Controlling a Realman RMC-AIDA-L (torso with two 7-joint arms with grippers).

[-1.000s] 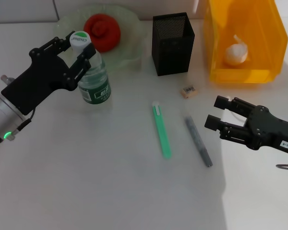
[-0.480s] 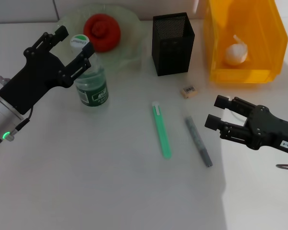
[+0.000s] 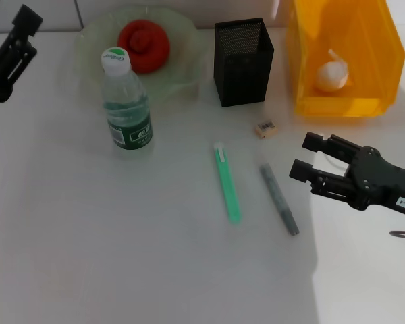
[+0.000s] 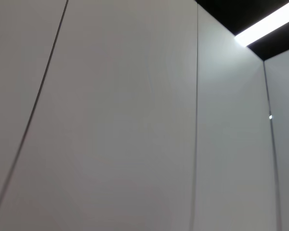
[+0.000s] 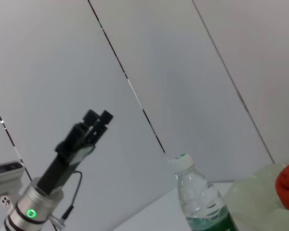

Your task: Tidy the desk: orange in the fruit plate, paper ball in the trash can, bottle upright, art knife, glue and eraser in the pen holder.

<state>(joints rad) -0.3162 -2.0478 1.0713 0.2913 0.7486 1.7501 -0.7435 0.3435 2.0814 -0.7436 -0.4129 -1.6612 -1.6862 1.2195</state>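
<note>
Left claw (image 3: pixel 10 47) withdrawn; bottle (image 3: pixel 127 101) upright, apart.

Lab or office test setup: plain white desk (image 3: pixel 121 256), bare grey panelled wall (image 4: pixel 135 120) with a ceiling light strip (image 4: pixel 269 21). Staged desk clutter is laid out: black mesh pen holder (image 3: pixel 243 62), orange-yellow trash can (image 3: pixel 344 57).

The clear plastic bottle with a green label (image 3: pixel 126 101) stands upright before the pale green scalloped plate (image 3: pixel 179 61) holding the ridged red-orange fruit (image 3: pixel 144 46). Right of them stands the black mesh cup (image 3: pixel 243 62), then the translucent orange-yellow bin (image 3: pixel 344 57) containing the white paper ball (image 3: pixel 331 75).
</note>
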